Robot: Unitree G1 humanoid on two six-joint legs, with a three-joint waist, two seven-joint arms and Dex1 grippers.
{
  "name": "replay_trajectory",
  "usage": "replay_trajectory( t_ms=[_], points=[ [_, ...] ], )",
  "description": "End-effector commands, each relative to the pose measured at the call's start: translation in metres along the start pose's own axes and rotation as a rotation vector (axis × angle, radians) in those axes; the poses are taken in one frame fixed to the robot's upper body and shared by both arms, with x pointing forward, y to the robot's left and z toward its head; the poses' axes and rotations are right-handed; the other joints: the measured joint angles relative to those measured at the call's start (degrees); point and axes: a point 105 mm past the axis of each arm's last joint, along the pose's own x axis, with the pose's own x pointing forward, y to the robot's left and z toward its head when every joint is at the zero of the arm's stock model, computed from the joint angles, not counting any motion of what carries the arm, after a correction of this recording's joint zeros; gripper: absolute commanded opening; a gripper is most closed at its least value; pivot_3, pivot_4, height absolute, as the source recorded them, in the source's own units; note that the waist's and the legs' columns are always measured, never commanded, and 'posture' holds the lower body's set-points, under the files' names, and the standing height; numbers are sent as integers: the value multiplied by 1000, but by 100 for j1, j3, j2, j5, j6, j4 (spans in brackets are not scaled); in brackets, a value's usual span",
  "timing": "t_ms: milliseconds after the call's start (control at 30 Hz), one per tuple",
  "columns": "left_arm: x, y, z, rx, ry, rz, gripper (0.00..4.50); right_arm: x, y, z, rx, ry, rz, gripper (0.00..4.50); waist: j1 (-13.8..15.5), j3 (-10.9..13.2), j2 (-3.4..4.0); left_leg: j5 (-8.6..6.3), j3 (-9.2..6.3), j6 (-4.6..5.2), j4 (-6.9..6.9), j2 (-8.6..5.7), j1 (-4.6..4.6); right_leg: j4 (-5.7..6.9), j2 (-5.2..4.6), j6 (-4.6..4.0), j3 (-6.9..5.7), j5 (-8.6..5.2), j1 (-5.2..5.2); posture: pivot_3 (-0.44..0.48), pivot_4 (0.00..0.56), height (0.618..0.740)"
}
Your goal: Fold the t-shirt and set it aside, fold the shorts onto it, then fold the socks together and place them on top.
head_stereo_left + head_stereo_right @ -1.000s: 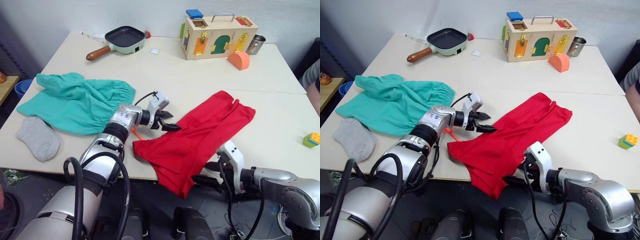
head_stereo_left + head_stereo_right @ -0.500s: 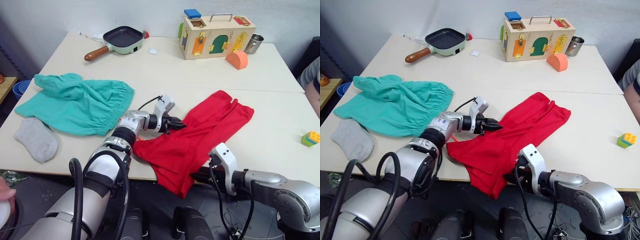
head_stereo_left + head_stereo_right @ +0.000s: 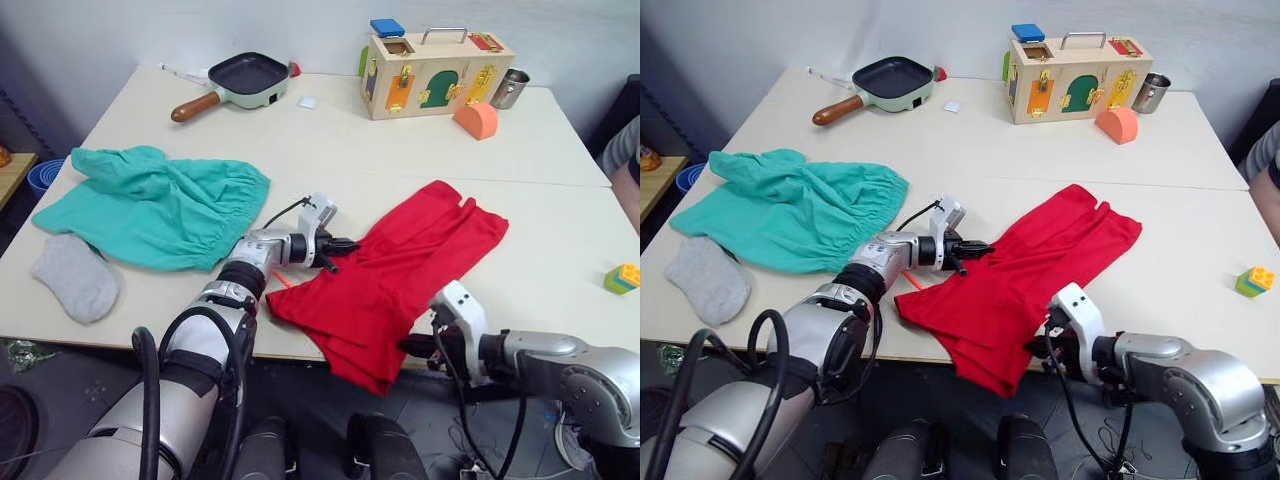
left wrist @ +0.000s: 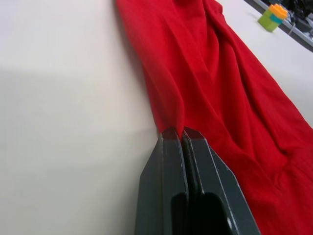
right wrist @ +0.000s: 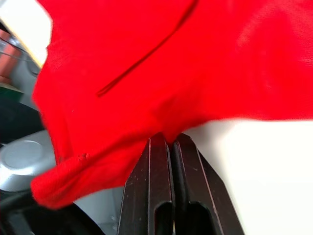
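Note:
The red t-shirt lies crumpled and slanted on the near table, its lower end hanging over the front edge. My left gripper is shut, pinching the shirt's left edge on the tabletop. At the front edge, my right gripper is shut on the shirt's hanging hem. The teal shorts lie spread at the left. One grey sock rests in front of them, near the table's front left corner.
At the back stand a pan, a wooden latch box, a metal cup and an orange block. A small toy brick sits at the right edge. A person's arm shows at the far right.
Both grippers have gone from open to shut on the t-shirt. The left one reached the shirt's left edge; the right one stayed at the hanging hem.

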Motion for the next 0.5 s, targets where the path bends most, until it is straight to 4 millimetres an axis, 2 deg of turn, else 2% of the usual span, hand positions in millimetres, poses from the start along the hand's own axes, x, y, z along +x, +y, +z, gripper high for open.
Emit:
replay_trajectory(
  t_ms=[33, 267, 500],
  points=[
    [-9, 5, 18, -3, -79, 33, 28, -8, -10, 7, -45, 3, -3, 0, -6, 0, 0, 0, 1, 0, 0, 0, 0, 0, 0, 0, 1, 0, -1, 0, 150, 740],
    [-37, 18, 28, -23, -198, 232, 28, -21, -53, 17, -127, 43, -58, 0, -8, 0, -1, 0, 4, 0, 0, 0, 1, 1, -1, 1, 5, 1, 0, 0, 150, 740],
    [-64, 14, 15, -19, -213, 338, 28, -16, -79, 31, -200, 26, -56, 0, -3, 0, -1, 5, 10, -1, 2, -1, 8, 3, 1, 4, 7, 2, 6, 0, 150, 740]
  ],
)
